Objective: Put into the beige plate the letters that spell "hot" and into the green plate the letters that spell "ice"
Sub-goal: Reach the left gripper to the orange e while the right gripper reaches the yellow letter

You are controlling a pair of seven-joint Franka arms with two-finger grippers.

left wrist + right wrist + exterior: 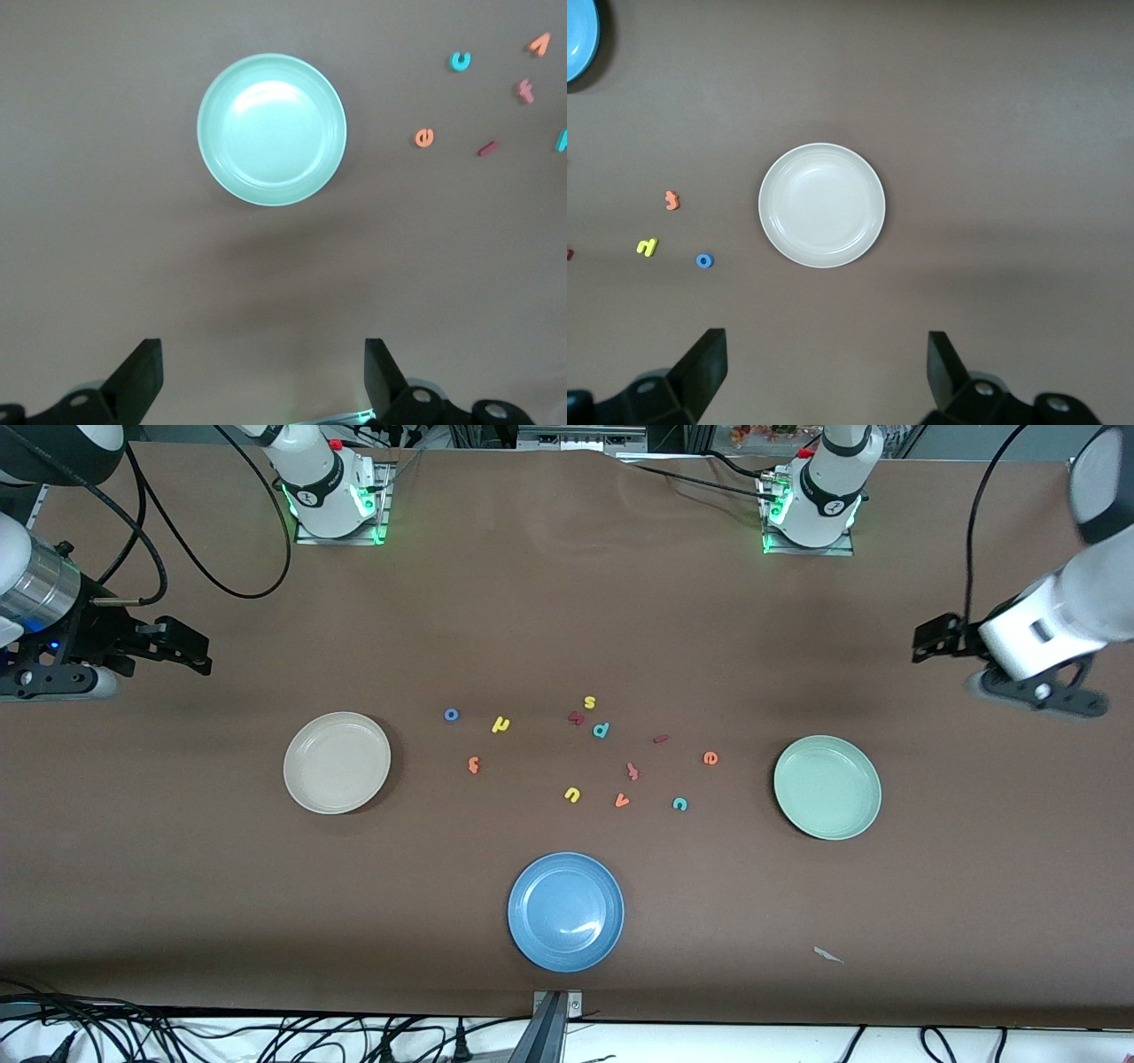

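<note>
Three plates sat on the counter (567, 602): the blue plate (565, 911) nearest, the beige plate (337, 763) toward the right arm's end, the green plate (827, 786) toward the left arm's end, all empty. Twelve tiny foam letters lay scattered between them: teal c (679, 804), orange e (710, 758), orange t (474, 763), dark red i (660, 738), yellow h (500, 724), blue o (451, 715). Right gripper (824, 367) and left gripper (263, 372) hung with fingers spread wide, holding nothing.

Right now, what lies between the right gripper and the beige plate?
Only bare tablecloth: in the right wrist view, nothing sits between the open right gripper and the beige plate.
</note>
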